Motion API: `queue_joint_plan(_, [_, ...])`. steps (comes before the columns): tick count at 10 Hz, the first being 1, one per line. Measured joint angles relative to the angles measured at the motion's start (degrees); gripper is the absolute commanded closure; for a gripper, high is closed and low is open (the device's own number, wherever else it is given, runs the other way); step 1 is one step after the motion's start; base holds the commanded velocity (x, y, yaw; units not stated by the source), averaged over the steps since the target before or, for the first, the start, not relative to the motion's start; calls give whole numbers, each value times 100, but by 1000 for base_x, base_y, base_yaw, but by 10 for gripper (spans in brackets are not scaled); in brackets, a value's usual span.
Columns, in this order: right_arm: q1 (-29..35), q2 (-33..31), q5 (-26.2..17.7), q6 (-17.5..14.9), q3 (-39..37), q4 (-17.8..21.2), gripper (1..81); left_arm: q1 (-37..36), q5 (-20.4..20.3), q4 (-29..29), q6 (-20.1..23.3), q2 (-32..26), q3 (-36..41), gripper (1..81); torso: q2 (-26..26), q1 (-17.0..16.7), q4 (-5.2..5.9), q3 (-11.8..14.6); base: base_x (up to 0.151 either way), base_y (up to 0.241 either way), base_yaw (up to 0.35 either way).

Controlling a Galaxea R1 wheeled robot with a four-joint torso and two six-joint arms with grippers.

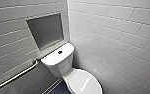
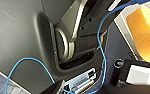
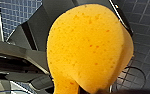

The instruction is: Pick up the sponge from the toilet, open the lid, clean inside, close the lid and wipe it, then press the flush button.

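One sponge [image 3: 89,47] bulges out of the right gripper [image 3: 78,89], which pinches its near end; the lid [image 1: 85,82] lies closed.

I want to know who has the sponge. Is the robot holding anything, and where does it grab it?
The right gripper seems to hold the sponge, pinched at its narrowed end nearest the wrist camera.

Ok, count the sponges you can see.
1. The sponge hangs close before the right wrist camera, above the blue floor tiles. The left wrist view catches the same one from the side. Others may lie hidden.
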Motion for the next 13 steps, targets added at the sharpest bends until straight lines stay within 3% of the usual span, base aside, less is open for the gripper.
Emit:
queue_joint_plan(4, [-32,634,44,-1,-780,-146,811,-11,-17,-1,-69,290,-427,10,818,-522,0,127,0,0,0])
queue_joint_plan(13, [-98,1080,46,-1,-1330,-341,811,2,-9,-91,-83,568,-1061,10,2743,-1784,0,1204,0,0,0])
